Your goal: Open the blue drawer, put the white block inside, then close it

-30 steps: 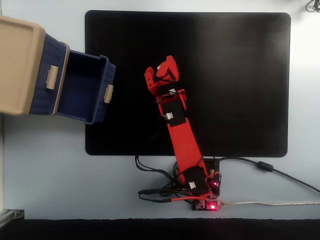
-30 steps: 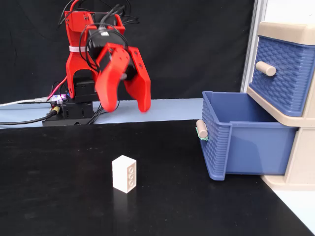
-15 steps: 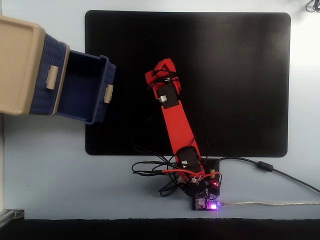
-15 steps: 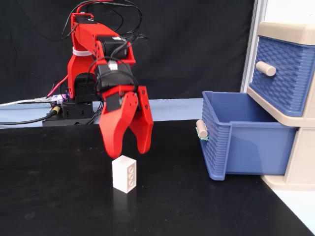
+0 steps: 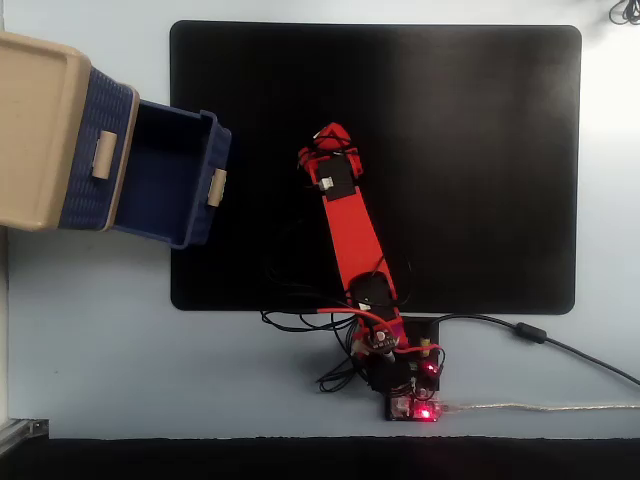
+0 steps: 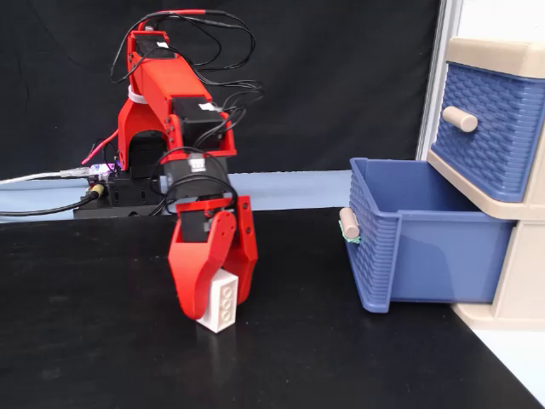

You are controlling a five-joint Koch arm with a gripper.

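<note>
The white block point(image 6: 226, 300) stands on the black mat point(image 6: 102, 358). My red gripper point(image 6: 215, 303) points down over it, open, one finger on each side; the left finger point(image 6: 189, 285) covers the block's left part. From above, the gripper point(image 5: 329, 138) hides the block. The blue drawer point(image 6: 426, 247) is pulled out of the beige cabinet point(image 6: 519, 290) to the right, its inside showing nothing, and its beige handle point(image 6: 348, 223) faces the gripper. Seen from above, the drawer point(image 5: 170, 180) lies left of the gripper with a gap of mat between.
A second blue drawer point(image 6: 494, 128) sits shut above the pulled-out one. The arm's base point(image 5: 405, 385) and its cables point(image 5: 300, 320) lie at the mat's near edge. The mat point(image 5: 480, 160) stretches well to the right of the arm.
The arm has stretched forward and the gripper has come down from well above the mat until its open fingers straddle the white block. The block and drawer have not moved.
</note>
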